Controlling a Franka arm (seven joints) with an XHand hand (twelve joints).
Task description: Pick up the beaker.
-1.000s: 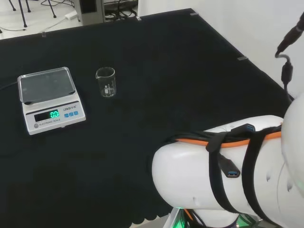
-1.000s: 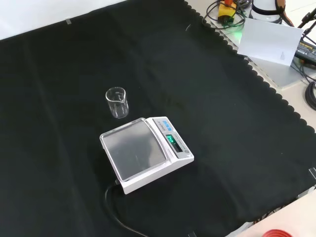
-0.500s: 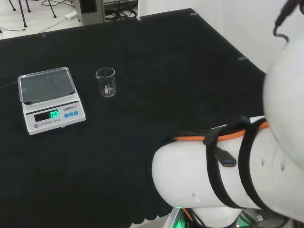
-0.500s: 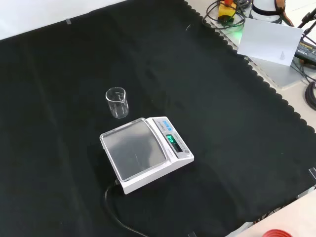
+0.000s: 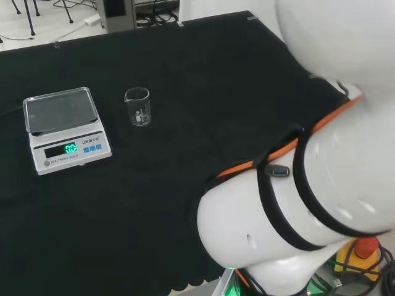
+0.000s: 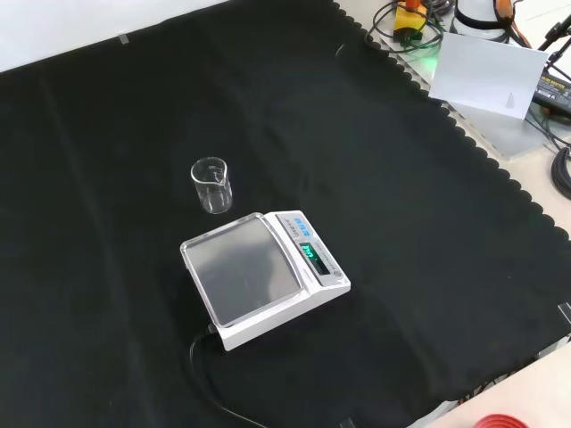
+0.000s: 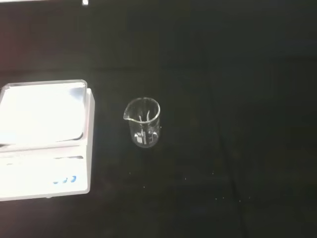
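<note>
Since the beaker (image 5: 137,106) stands free on the black cloth with nothing touching it, the step in hand is judged to be the approach, and the pick-up itself is not yet begun. The state of the hand cannot be told from these views. In the head view the arm's white links (image 5: 296,209) are seen at the right, well apart from the beaker.

In the head view the beaker is placed just right of the scale (image 5: 65,128), a little farther off, with a gap between the two. In the front view it (image 6: 211,185) is seen just beyond the scale's far left corner (image 6: 263,276). From the wrist view it (image 7: 142,122) is seen near the middle, beside the scale (image 7: 44,139).

The next move is judged to call for the hand to be brought down over or beside the beaker, on the side away from the scale, so that the scale is not knocked.

The beaker is small, of clear glass, upright, with a pouring lip and faint printed marks on its wall. It appears empty. Its clear wall is hard to make out against the cloth.
</note>
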